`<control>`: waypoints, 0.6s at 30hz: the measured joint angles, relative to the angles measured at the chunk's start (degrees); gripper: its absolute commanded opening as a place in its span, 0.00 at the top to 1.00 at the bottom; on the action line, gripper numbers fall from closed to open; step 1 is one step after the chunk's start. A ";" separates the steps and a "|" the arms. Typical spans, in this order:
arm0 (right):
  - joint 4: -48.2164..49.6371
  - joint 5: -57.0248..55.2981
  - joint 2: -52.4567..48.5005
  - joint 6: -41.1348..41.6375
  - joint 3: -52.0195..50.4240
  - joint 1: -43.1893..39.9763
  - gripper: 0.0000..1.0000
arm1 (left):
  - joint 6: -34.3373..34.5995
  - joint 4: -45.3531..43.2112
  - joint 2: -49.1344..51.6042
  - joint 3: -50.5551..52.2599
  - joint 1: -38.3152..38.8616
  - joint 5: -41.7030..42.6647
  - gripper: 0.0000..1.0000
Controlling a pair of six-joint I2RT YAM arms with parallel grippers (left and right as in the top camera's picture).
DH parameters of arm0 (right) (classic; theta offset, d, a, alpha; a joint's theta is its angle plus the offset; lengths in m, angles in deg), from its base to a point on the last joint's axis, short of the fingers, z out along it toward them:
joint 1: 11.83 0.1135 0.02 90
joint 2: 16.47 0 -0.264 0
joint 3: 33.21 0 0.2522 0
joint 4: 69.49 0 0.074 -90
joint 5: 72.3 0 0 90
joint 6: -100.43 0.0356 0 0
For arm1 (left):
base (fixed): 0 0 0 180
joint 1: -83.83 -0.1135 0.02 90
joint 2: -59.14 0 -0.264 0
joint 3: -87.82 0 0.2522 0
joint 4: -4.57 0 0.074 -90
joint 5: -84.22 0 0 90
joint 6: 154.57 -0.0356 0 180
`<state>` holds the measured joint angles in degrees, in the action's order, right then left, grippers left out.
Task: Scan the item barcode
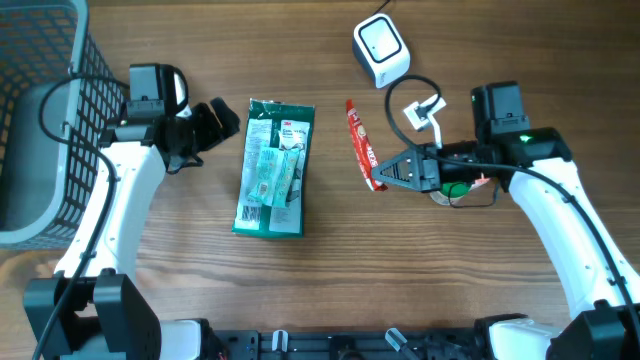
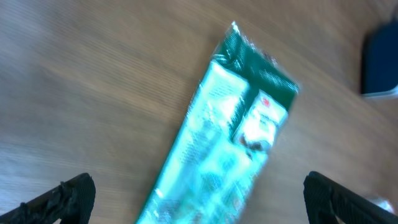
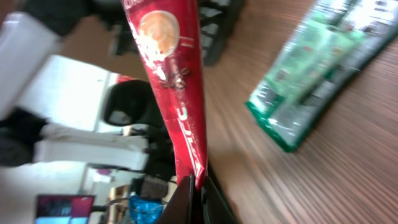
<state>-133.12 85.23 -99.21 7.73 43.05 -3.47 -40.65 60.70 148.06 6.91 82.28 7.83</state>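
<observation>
A red sachet (image 1: pixel 360 143) is being gripped by one end in the right hand (image 1: pixel 381 178), the jaws being pressed shut on the crimped edge so that the whole printed length is being left uncovered for reading. The strip is being held near the white scanner (image 1: pixel 381 47) but apart from it, on the robot's side, and is being pointed roughly toward it. Whether a barcode is being turned to the scanner's window cannot be told, since in the wrist view only the coffee picture is being presented to the lens. The left hand (image 1: pixel 222 120) is being held wide open and empty just beside the upper corner of a green pack (image 1: pixel 274 167), which is being left flat on the worktop (image 1: pixel 330 290) between the two arms. It is judged that this hand is being readied for the pack. A wire basket (image 1: pixel 40 160) is being left at the far left, well apart from the scanner, likely for goods already scanned
</observation>
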 measured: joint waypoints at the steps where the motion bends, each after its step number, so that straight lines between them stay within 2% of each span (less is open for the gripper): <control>1: 0.42 -2.54 0.00 1.66 0.00 0.52 0.96 | 0.02 1.22 0.00 0.00 0.13 1.77 0.02; 5: 3.67 -14.93 0.00 9.88 0.00 3.91 0.96 | 0.33 5.53 0.00 0.00 2.19 5.46 0.14; 8: 4.66 -21.31 0.00 14.71 0.00 7.43 0.96 | 0.46 6.47 0.00 0.00 4.87 6.32 0.16; 12: 4.79 -24.92 0.00 17.90 0.00 9.14 0.96 | 0.46 5.75 0.00 0.00 11.63 7.10 0.19; 16: 4.79 -25.79 0.00 18.86 0.00 9.22 0.96 | 0.55 1.66 0.00 0.00 16.31 9.97 0.33; 18: 4.98 -25.57 0.00 18.99 0.00 9.22 0.96 | 0.57 -1.05 0.00 0.00 17.31 12.74 0.34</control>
<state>-128.13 59.65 -99.21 26.73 43.05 5.75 -40.08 59.65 148.06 6.91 99.60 20.57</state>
